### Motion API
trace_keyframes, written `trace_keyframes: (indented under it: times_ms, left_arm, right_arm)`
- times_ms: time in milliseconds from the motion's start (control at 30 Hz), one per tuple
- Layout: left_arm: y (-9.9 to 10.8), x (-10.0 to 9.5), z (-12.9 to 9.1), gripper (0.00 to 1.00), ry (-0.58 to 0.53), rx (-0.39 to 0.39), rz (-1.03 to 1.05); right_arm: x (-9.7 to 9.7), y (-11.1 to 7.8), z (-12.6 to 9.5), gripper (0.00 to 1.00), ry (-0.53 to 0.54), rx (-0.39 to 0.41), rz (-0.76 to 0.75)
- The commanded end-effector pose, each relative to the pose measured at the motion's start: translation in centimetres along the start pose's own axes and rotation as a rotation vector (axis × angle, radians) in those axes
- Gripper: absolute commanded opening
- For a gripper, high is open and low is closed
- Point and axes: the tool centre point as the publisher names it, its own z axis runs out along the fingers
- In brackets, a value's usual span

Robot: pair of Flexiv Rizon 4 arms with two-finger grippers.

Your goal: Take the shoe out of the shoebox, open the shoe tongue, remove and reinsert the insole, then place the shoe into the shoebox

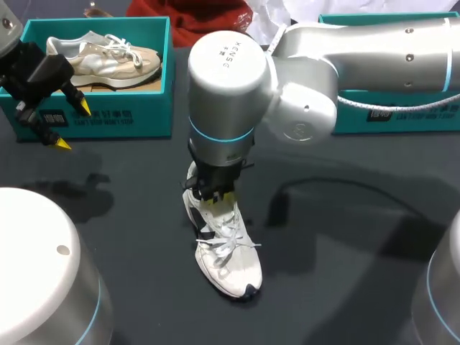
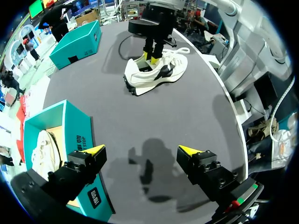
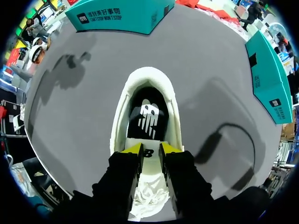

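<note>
R claw clenched on the tongue of the white shoe, tips nearly together at the shoe's mouth. Black insole lies inside, just ahead of the tips. Shoe sits on the table, apart from both boxes. L claw released, empty, just in front of the box w/ a beige shoe; 2nd box on the far right. My read: take-out done, tongue step underway. Insole out/in + reboxing left.
</note>
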Motion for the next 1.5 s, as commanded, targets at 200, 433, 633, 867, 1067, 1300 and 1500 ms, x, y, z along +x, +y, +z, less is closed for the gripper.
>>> trace_keyframes:
  times_ms: [200,433,633,867,1067,1300,1500]
  left_arm:
    - [0.0,0.0,0.0,1.00,0.001,-0.002,0.000]
    - [0.0,0.0,0.0,1.00,0.001,-0.002,0.000]
    - [0.0,0.0,0.0,1.00,0.001,-0.002,0.000]
    - [0.0,0.0,0.0,1.00,0.001,-0.002,0.000]
    - [0.0,0.0,0.0,1.00,0.001,-0.002,0.000]
    - [0.0,0.0,0.0,1.00,0.001,-0.002,0.000]
    - [0.0,0.0,0.0,1.00,0.001,-0.002,0.000]
  right_arm:
    - [-0.5,-0.2,-0.3,0.25,-0.011,-0.010,-0.033]
    - [-0.9,0.2,1.4,0.24,0.036,0.016,-0.048]
    - [-0.3,0.0,-1.9,0.25,-0.023,-0.036,-0.096]
    - [-0.1,0.5,-5.0,0.30,-0.048,-0.046,-0.247]
    - [-0.4,1.8,-5.5,0.88,-0.027,0.030,-0.548]
    - [-0.3,3.0,-7.5,1.00,0.189,0.026,-0.899]
    - [-0.3,3.0,-7.5,1.00,0.189,0.026,-0.899]
